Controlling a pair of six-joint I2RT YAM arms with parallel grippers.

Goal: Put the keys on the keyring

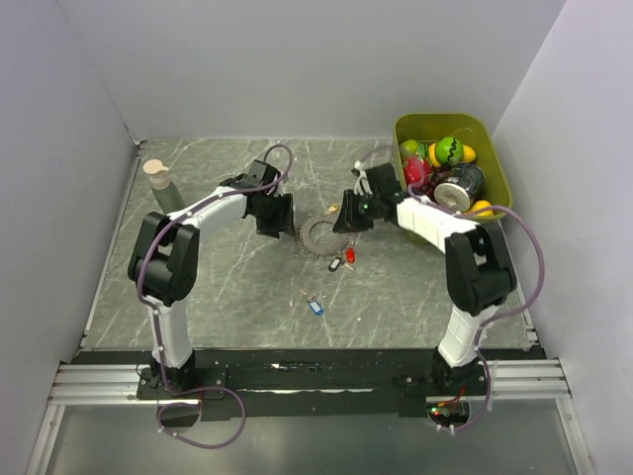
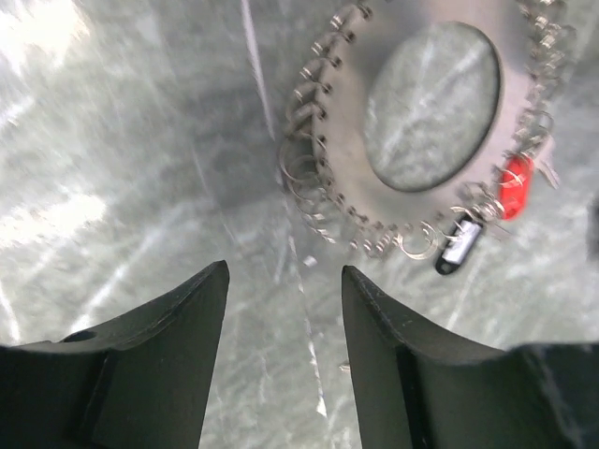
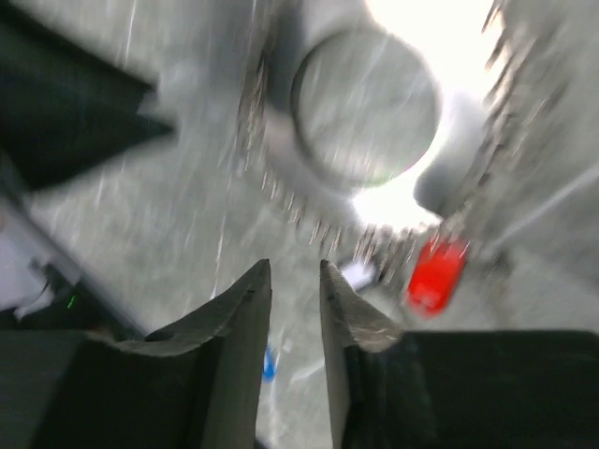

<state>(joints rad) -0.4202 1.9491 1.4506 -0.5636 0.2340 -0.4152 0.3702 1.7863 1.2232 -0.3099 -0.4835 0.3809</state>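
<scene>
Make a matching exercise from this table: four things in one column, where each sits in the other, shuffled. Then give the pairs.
Things:
1. keyring
2. blue-headed key
3. green bin
4. bottle

Places:
A. far left edge of the table
B. far right corner, full of toy fruit and a can
C. middle of the table, a red tag at its edge
D. lying alone, closer to the table's near edge

Pairs: 1-C, 2-D, 3-B, 4-A
</scene>
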